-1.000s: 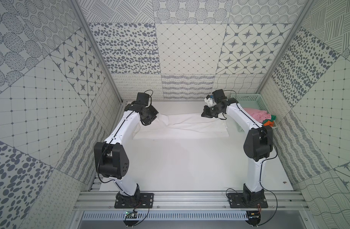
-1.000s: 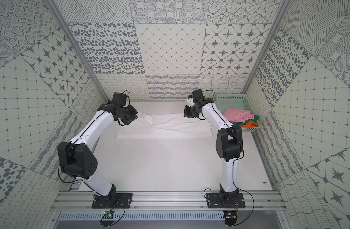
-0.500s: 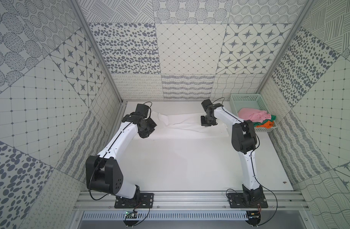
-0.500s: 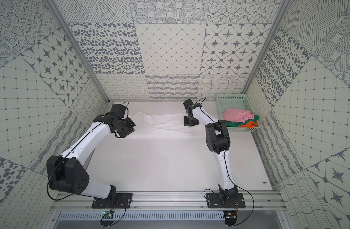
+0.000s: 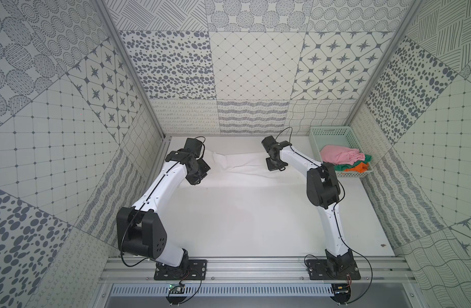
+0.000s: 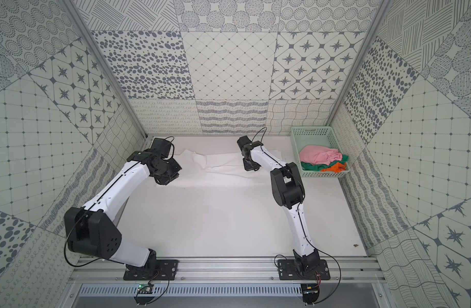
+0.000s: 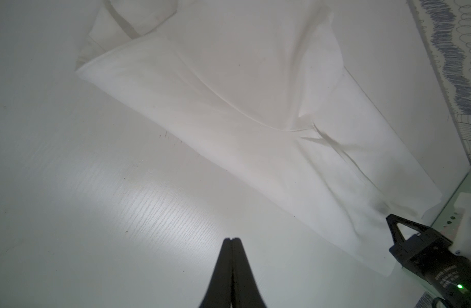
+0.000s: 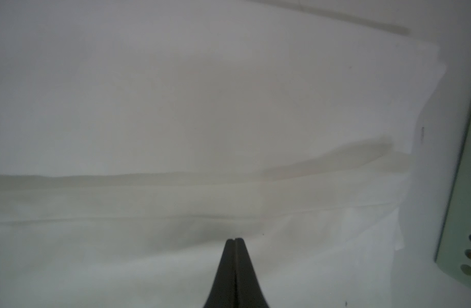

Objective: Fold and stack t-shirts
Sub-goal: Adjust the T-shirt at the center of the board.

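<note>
While both arms reach away from their rail, the bare front of the table (image 5: 242,218) lies well apart from the basket (image 5: 331,130), which stands in the far corner on the right arm's side. Farther in, the left gripper (image 7: 232,240) hangs over bare table at the end of the white t-shirt (image 5: 245,166) farthest from the basket. Its jaws are pressed tight together with nothing between them. The right gripper (image 8: 235,240) is nearer the basket, above the cloth, and its jaws are likewise clenched on nothing. Whether its tip touches the cloth cannot be told.

The white t-shirt lies spread in a long, mostly flat strip across the far part of the table. One end reaches just beside the basket wall (image 8: 469,186). The end away from the basket is rumpled, with a raised fold. A few soft creases run along the cloth, and one layer overlaps another near the basket.

Inside the basket a crumpled pink t-shirt (image 5: 338,157) sits on top of a green t-shirt (image 5: 341,167), with an orange t-shirt (image 5: 361,167) at the near corner.
</note>
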Robot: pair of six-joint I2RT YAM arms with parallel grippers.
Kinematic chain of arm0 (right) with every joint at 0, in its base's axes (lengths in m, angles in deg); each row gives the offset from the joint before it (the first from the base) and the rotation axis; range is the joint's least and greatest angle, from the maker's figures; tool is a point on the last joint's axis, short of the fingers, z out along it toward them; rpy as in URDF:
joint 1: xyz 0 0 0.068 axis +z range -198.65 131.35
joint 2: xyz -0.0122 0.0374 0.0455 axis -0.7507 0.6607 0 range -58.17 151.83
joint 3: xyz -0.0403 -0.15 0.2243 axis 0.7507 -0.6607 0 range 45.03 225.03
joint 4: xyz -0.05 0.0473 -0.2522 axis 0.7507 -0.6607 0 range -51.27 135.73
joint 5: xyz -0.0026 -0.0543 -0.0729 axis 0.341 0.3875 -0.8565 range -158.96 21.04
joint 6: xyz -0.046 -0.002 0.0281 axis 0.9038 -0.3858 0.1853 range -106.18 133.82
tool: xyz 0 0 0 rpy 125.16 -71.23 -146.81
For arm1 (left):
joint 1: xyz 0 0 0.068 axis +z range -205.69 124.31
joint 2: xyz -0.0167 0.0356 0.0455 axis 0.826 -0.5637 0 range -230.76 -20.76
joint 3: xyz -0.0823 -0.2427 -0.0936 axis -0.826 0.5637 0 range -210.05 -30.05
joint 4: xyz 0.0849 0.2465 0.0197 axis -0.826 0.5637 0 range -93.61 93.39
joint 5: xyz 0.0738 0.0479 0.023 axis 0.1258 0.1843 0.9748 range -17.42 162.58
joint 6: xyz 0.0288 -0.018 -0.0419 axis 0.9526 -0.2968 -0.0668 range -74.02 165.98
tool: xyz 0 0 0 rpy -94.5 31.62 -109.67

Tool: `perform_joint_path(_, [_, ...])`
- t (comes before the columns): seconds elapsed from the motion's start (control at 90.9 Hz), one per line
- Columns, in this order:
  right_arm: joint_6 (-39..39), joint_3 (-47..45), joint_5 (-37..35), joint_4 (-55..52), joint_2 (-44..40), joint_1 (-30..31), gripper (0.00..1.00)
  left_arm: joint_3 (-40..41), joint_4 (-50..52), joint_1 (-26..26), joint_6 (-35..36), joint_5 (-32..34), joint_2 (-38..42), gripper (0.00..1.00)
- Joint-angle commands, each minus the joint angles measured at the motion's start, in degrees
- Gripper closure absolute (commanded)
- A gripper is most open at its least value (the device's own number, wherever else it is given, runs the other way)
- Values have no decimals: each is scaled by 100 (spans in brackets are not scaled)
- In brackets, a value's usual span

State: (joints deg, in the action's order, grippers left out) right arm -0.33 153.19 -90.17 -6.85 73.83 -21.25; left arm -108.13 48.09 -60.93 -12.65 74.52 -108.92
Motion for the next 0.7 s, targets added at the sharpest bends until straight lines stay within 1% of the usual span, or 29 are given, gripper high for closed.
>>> perform_joint_path(0.0, [69, -837, -29, 279, -310, 273, 100, -228, 302, -11, -53, 94, 182, 100])
perform_joint_path(0.154, [-271, -2056, 314, 557, -964, 769, 100, -450, 344, -9, 6, 333, 222, 100])
perform_joint_path(0.231, [-500, -2537, 634, 578, -1420, 1083, 100, -563, 373, -5, -40, 536, 260, 100])
perform_joint_path(0.319, [-667, -2893, 1169, 560, -1954, 1515, 100, -472, 327, -7, -102, 565, 383, 100])
perform_joint_path(0.374, [-718, -3006, 1730, 547, -2223, 1788, 100, -230, 221, -5, -160, 502, 538, 100])
perform_joint_path(0.484, [-668, -3040, 3134, 508, -2669, 2292, 100, 458, -9, -33, -483, 410, 1005, 100])
perform_joint_path(0.616, [-703, -3059, 5075, 631, -3311, 2602, 100, 1080, 197, -197, -1019, 776, 1845, 100])
perform_joint_path(0.66, [-726, -3021, 5418, 606, -3535, 2647, 100, 1172, 399, -243, -1200, 877, 2132, 100])
perform_joint_path(0.693, [-733, -3011, 5380, 562, -3772, 2674, 100, 1206, 512, -289, -1256, 943, 2316, 100])
